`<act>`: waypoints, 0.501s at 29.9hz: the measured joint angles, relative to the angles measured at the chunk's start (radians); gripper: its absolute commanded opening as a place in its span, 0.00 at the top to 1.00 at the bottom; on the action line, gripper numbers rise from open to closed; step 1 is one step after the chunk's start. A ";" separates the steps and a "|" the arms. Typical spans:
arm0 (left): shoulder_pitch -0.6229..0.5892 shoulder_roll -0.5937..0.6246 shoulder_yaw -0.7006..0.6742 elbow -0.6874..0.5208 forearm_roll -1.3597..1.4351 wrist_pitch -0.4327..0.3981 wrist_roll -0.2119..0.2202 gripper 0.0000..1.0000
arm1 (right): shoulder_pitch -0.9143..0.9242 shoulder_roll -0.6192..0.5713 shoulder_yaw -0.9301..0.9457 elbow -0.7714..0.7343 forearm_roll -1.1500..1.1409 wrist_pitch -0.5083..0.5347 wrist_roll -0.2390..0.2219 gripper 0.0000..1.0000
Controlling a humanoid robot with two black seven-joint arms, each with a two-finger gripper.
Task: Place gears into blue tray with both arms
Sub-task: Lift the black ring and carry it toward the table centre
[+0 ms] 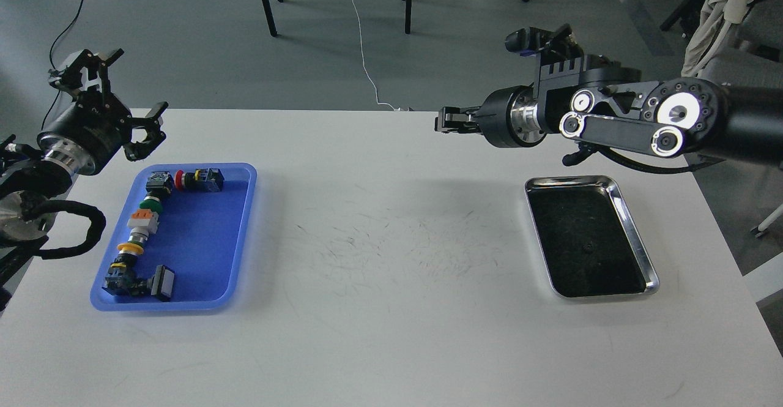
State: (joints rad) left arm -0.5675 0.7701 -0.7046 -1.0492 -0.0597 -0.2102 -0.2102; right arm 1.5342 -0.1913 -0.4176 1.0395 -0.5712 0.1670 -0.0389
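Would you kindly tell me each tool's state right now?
Left tool: open, holding nothing.
Right tool: open or closed cannot be told, seen end-on and dark; holding nothing.

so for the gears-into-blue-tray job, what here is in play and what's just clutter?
In play:
blue tray
left gripper, open
right gripper, open or closed cannot be told
silver metal tray; one small dark speck in it, too small to call a gear

Just lying about:
push-button switches, lined up inside the blue tray
white table
cables on the floor

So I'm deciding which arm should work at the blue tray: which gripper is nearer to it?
Left. The left gripper hovers high above the blue tray's far left corner. The right gripper is far off to the tray's right, over the table's far edge.
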 measured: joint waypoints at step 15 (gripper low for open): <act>0.003 0.023 -0.004 0.000 -0.002 -0.003 0.001 0.01 | -0.239 0.191 0.090 -0.208 0.016 -0.066 0.059 0.99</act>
State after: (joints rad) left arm -0.5643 0.7928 -0.7082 -1.0493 -0.0613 -0.2134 -0.2087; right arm 1.2952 0.0001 -0.3274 0.8314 -0.5549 0.1007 0.0198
